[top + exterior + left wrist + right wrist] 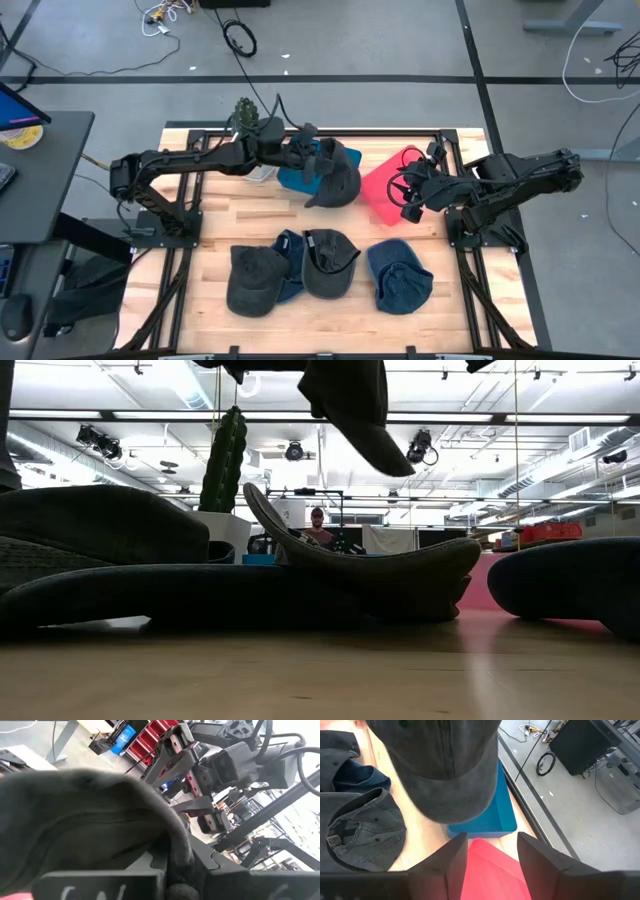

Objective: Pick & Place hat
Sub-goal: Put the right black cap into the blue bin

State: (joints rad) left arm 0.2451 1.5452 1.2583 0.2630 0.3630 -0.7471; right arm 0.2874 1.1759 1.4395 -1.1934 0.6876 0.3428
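A dark grey cap [338, 172] hangs from my left gripper [312, 158], which is shut on it above the table's far middle. The cap is over the blue bin [292, 181]; it shows in the right wrist view as the dark grey cap [447, 765] over the blue bin [485, 820]. In the low view the cap [352, 405] hangs clear near the top. My right gripper [492, 857] is open and stays above the red bin [385, 188], touching nothing. My left gripper pinches the cap by the edge of its crown [175, 852] on the side toward the arm, coming in level from the table's left. Cloth bunches between the fingers; how many layers I cannot tell. The cap is lifted clear, with its brim [385, 450] drooping down.
Several more caps lie along the near half of the table: a dark grey cap [250, 282], a blue cap [288, 262] partly under its neighbours, a grey cap [328, 264] and a blue cap [402, 277]. A green cactus figure [243, 112] stands at the far edge.
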